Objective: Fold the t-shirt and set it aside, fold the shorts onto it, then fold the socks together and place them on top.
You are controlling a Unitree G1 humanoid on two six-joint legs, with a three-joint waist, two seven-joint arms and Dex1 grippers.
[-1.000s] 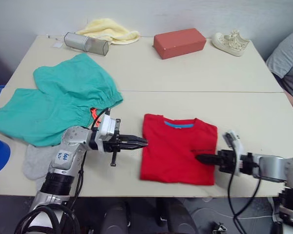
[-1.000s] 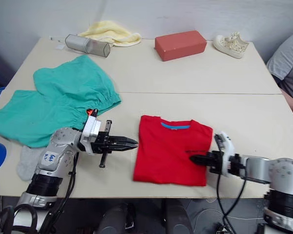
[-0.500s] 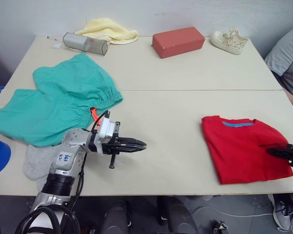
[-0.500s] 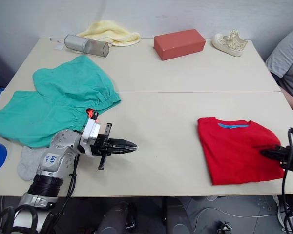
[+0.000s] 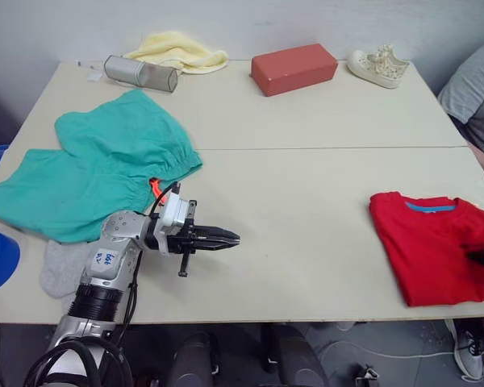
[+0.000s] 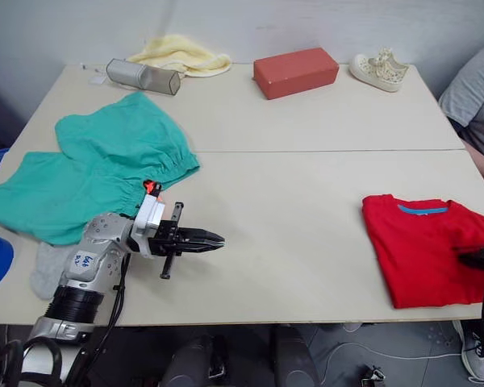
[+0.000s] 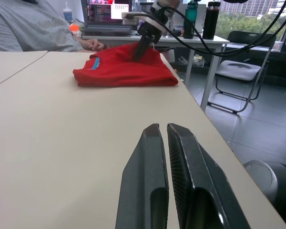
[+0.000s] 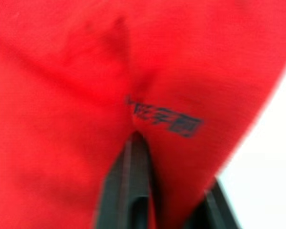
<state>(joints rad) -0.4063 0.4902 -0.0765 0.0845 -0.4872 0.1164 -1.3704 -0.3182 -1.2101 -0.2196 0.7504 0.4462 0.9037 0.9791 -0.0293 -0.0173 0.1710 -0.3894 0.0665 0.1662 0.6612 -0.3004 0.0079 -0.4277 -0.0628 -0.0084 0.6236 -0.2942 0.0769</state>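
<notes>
The right gripper (image 6: 474,258) pinches the folded bright red cotton t-shirt (image 6: 423,246), near the desk's (image 6: 306,161) front right corner. The left gripper (image 6: 214,239), its 2 black fingers (image 7: 148,181) pressed together and holding nothing, hovers near the front edge beside the crumpled teal-green fabric shorts (image 6: 89,173).
</notes>
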